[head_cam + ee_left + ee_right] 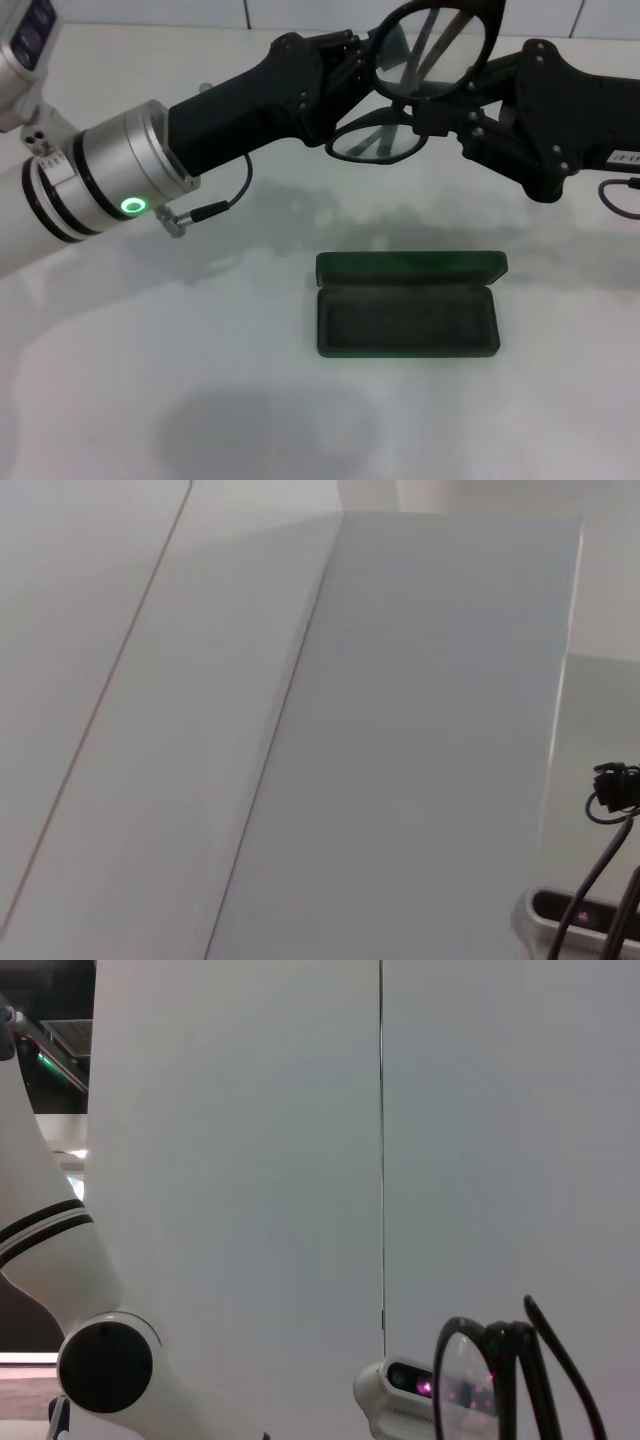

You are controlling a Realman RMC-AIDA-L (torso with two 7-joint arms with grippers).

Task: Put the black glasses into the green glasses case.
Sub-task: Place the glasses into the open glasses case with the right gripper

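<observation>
The black glasses [436, 45] hang high above the table between my two arms, one round lens up and the other lens [375, 143] lower. My right gripper [452, 112] reaches in from the right and is shut on the frame near its middle. My left gripper [358, 72] comes in from the left and meets the frame's other side; its grip does not show. The right wrist view catches the black glasses [468, 1385] edge-on. The green glasses case [407, 318] lies open on the white table below them, lid [410, 268] folded back, dark lining showing, nothing inside.
The left arm's silver wrist with a green light ring [133, 206] and a black cable [215, 208] hang over the table's left side. A tiled wall runs along the back. The white table [200, 400] extends around the case.
</observation>
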